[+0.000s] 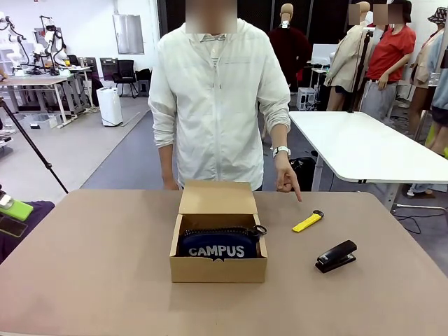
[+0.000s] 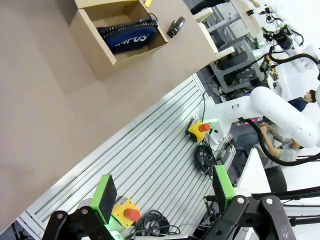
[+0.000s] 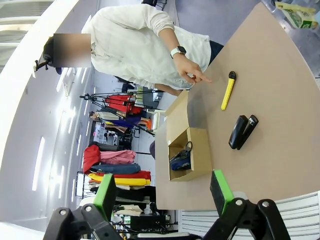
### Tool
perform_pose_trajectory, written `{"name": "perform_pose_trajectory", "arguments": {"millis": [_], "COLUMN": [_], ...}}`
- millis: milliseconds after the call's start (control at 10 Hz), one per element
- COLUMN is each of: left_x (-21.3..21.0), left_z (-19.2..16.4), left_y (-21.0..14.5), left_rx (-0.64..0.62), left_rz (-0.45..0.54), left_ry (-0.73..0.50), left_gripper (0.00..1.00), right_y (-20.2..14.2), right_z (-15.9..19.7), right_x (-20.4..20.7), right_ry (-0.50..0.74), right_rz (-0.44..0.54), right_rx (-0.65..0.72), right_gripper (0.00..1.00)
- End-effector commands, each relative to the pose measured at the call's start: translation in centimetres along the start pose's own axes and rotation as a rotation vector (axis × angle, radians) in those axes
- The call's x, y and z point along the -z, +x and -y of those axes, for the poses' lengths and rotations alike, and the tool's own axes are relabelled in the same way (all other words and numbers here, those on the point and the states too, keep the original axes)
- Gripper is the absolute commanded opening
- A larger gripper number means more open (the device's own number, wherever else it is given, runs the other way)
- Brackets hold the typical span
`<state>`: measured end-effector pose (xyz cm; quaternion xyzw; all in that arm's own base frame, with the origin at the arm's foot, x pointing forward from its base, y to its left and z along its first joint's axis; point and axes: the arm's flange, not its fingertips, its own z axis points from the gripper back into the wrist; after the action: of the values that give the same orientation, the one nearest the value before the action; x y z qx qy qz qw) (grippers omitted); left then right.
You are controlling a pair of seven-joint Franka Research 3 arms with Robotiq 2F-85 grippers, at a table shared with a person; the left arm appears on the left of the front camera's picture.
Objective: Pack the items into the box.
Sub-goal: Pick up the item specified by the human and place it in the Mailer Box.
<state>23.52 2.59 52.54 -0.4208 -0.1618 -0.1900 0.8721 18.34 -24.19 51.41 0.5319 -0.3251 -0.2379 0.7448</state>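
Left hand [image 2: 164, 192] and right hand [image 3: 163, 191] both hang released and empty off the counter [image 1: 84, 280], the pouch [image 1: 217, 248] already in the box [image 1: 218, 269], so next comes grasping the yellow tool [image 1: 308, 222], perhaps a cutter, at the box's two o'clock, where the person's finger [image 1: 297, 196] points.

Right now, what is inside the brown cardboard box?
The navy CAMPUS pencil pouch lies inside the cardboard box, filling most of it. The pouch covers the box floor, so anything under it cannot be seen. The yellow stick-like tool lies outside, on the table.
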Motion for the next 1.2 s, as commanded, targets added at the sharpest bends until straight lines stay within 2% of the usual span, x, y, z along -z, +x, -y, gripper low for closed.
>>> {"name": "perform_pose_trajectory", "arguments": {"millis": [0, 100, 200, 400, 500, 600, 700, 1000, 1100], "left_x": [0.1, 0.1, 0.1, 0.1, 0.1, 0.1, 0.1, 0.1, 0.1], "left_z": [-0.4, -0.4, -0.4, -0.4, -0.4, -0.4, -0.4, -0.4, -0.4], "left_y": [-0.3, -0.3, -0.3, -0.3, -0.3, -0.3, -0.3, -0.3, -0.3], "left_rx": [0.014, 0.014, 0.014, 0.014, 0.014, 0.014, 0.014, 0.014, 0.014], "left_rz": [0.003, 0.003, 0.003, 0.003, 0.003, 0.003, 0.003, 0.003, 0.003], "left_ry": [0.002, 0.002, 0.002, 0.002, 0.002, 0.002, 0.002, 0.002, 0.002], "left_gripper": [1.00, 1.00, 1.00, 1.00, 1.00, 1.00, 1.00, 1.00, 1.00], "right_y": [0.3, 0.0, 1.9, 5.9, 7.3, 7.3, 6.7, 1.2, -0.2], "right_z": [-0.2, 0.0, -1.7, -5.7, -6.7, -7.1, -7.3, -6.3, -6.4], "right_x": [0.0, 0.0, 3.7, 14.6, 20.5, 24.9, 28.7, 37.8, 38.6], "right_ry": [0.032, 0.000, -0.186, -0.565, -0.727, -0.810, -0.905, -0.964, -0.862], "right_rz": [0.014, 0.000, -0.054, -0.282, -0.366, -0.426, -0.441, -0.630, -0.685], "right_rx": [-0.025, 0.000, -0.026, -0.185, -0.287, -0.356, -0.459, -0.685, -0.708], "right_gripper": [1.00, 1.00, 1.00, 1.00, 1.00, 1.00, 1.00, 1.00, 1.00]}}
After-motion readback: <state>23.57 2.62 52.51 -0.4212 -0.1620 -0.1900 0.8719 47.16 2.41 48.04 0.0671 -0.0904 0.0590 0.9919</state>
